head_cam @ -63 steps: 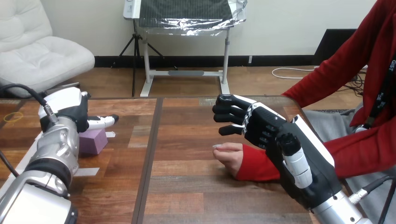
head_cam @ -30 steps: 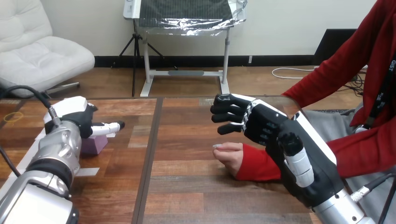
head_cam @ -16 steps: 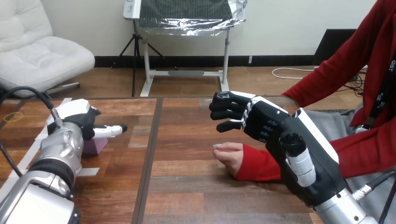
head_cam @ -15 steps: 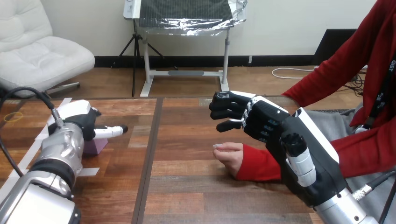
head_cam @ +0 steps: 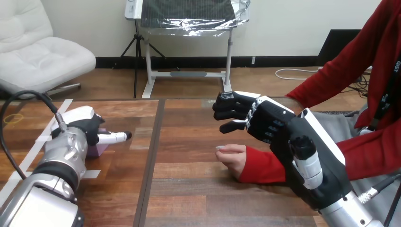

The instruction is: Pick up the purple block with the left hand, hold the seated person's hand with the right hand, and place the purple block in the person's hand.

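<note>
1. Left hand (head_cam: pixel 87 128): at the near left of the table (head_cam: pixel 189 194), set over the purple block (head_cam: pixel 98 150). Whether it has hold of the block cannot be told.
2. Purple block: on the table at the left, mostly hidden under the left hand, well apart from the person's hand (head_cam: pixel 232 156).
3. Right hand (head_cam: pixel 265 120): hovers just beyond and above the person's hand, not touching it. Its fingers are bent in a loose cup with nothing inside.
4. Receptacle: the person's hand alone serves as one. It lies on the table right of centre, loosely closed, with no block in it.
5. Risk, block: a shallow grasp would likely let the block slip or tip on lifting, since the hand covers it from above.
6. Risk, handover: if the right hand closes too far off, it may miss the person's hand, and a closed palm would leave nowhere to place the block.
</note>
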### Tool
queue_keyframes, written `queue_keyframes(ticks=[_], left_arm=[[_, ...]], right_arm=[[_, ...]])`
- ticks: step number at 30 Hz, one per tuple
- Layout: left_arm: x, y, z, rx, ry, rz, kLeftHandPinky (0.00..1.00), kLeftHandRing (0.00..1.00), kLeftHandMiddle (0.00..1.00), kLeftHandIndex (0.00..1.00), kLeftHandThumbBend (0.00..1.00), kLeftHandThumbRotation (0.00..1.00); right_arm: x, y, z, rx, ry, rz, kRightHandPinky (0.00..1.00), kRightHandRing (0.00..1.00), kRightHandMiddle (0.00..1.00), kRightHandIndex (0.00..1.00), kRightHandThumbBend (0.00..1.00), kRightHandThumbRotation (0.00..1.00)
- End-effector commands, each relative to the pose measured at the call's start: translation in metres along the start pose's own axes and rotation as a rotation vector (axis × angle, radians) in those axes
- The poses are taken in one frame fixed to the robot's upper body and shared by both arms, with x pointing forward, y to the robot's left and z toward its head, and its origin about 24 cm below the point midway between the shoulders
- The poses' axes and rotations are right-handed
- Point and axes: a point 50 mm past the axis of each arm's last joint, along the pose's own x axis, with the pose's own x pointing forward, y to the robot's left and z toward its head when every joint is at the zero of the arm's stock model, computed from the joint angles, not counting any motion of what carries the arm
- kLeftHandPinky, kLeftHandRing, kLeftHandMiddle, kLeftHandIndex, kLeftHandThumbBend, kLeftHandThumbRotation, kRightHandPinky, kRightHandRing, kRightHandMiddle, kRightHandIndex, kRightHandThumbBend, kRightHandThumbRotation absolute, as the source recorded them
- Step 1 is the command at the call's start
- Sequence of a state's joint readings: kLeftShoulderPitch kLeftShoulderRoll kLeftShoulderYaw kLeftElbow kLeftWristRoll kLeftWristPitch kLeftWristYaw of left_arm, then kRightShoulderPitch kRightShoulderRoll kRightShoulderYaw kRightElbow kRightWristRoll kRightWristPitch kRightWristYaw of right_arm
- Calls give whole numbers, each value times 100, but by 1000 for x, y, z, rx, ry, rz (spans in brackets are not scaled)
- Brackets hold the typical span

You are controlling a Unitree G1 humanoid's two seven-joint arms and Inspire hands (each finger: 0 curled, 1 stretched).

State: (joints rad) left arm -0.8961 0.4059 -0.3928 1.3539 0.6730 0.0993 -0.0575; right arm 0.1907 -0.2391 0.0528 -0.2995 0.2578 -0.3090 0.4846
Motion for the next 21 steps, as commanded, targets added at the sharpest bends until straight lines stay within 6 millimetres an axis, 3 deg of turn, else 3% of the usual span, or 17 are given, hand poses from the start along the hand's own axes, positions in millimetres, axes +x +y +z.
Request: queue_keyframes(ticks=[1,21], left_arm=[[0,8,9,30,-18,5,97,94,93,93,63,82],[0,5,9,21,-1,-31,99,91,90,90,61,83]], right_arm=[[6,-5,14,-26,-90,-15,69,77,78,77,97,100],[6,-7,15,-12,-109,-11,70,77,78,77,98,100]])
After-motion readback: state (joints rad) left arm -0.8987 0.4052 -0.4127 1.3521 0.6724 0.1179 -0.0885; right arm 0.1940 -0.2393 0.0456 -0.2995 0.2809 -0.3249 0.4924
